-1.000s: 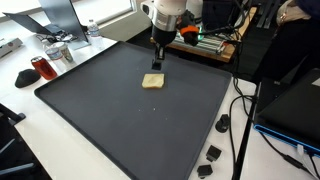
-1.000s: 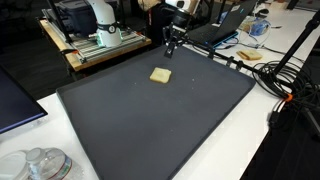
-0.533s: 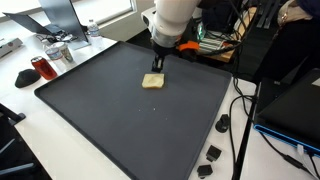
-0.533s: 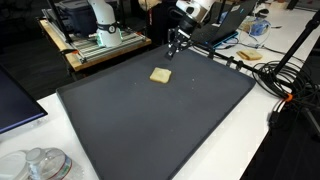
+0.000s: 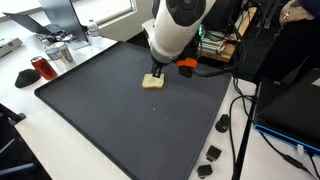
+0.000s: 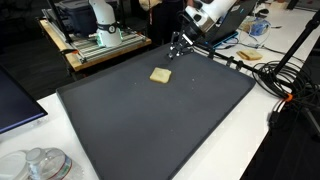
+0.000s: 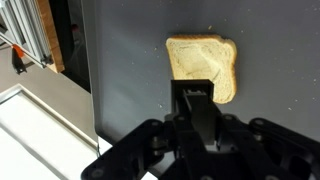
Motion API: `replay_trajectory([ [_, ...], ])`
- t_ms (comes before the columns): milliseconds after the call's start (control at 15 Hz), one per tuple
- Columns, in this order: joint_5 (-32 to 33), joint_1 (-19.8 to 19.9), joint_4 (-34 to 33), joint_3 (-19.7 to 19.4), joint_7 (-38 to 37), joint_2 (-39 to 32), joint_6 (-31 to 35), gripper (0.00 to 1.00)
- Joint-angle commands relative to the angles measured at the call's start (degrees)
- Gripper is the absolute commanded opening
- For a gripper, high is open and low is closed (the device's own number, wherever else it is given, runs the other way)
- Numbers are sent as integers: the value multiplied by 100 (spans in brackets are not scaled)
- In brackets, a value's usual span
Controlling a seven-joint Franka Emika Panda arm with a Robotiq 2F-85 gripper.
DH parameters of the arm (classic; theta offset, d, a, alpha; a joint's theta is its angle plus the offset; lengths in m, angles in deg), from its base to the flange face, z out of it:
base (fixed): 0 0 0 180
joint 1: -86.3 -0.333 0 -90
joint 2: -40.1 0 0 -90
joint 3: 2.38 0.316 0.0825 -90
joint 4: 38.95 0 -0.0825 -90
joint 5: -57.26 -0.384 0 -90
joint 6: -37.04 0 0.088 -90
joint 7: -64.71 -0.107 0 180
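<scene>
Covering one edge of the toast (image 7: 202, 58), closed fingers (image 7: 196, 102) over dark mat (image 7: 125, 70).

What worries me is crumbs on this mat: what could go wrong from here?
1. The gripper is shut over one edge of the toast; lowered like this, it might dent or crumble the toast instead of grasping it.
2. A sideways push could slide the toast across the dark mat.

The bread slice (image 7: 200, 60) looks dry and porous, crust browner; the mat (image 7: 125, 60) under it is dark, matt, faintly grainy; the gripper (image 7: 195, 95) matt black, the arm's shell (image 5: 180, 25) glossy white plastic
</scene>
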State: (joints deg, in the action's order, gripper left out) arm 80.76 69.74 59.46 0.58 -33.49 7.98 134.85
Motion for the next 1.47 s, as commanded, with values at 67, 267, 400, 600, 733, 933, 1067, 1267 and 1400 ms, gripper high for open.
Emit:
replay_trajectory([
  [67,-141,-190,-852,-127,-286,-572,-694,5],
  [267,-110,-271,-1216,-179,-508,-853,-964,5],
  [400,-152,-288,-1436,-197,-612,-1034,-1114,5],
  [600,-253,-252,-1669,-188,-671,-1225,-1172,5],
  [733,-362,-177,-1765,-172,-552,-1302,-1101,5],
  [933,-591,-49,-1798,-197,-458,-1309,-1005,5],
  [1067,-749,71,-1755,-206,-319,-1257,-903,5],
  [1267,-963,262,-1670,-220,-34,-1183,-726,5],
  [1400,-1064,392,-1572,-242,182,-1124,-564,5],
])
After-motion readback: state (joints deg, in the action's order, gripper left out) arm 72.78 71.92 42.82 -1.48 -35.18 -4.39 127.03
